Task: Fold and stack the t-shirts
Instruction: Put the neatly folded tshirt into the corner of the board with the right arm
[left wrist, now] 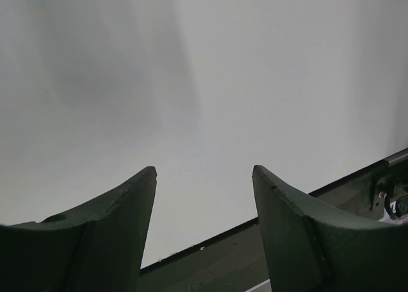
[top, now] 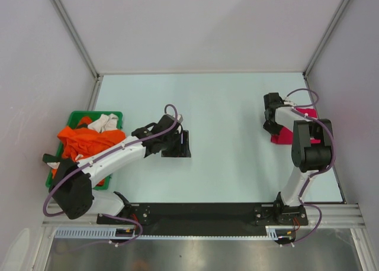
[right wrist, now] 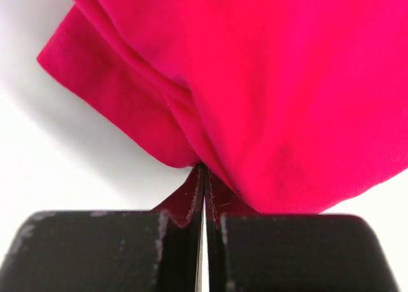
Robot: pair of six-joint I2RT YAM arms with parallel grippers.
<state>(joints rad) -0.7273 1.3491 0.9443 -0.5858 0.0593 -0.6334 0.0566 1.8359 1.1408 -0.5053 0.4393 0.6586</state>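
Pinch at 3 o'clock
Your right gripper (right wrist: 204,177) clamps the pink t-shirt (right wrist: 287,81); left gripper (left wrist: 204,171) wide open, empty.

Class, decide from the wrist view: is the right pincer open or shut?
Shut. The right pincer has its fingers pressed together with barely a slit between them, pinching a fold of the pink t-shirt at their tips.

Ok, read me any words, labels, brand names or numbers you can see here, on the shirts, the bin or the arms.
No readable text in any view.
The pink t-shirt pinched in the right gripper: plain fabric, no print or tag showing.
The orange t-shirt and white garment in the green bin: no print visible.
The left gripper, open: no markings.
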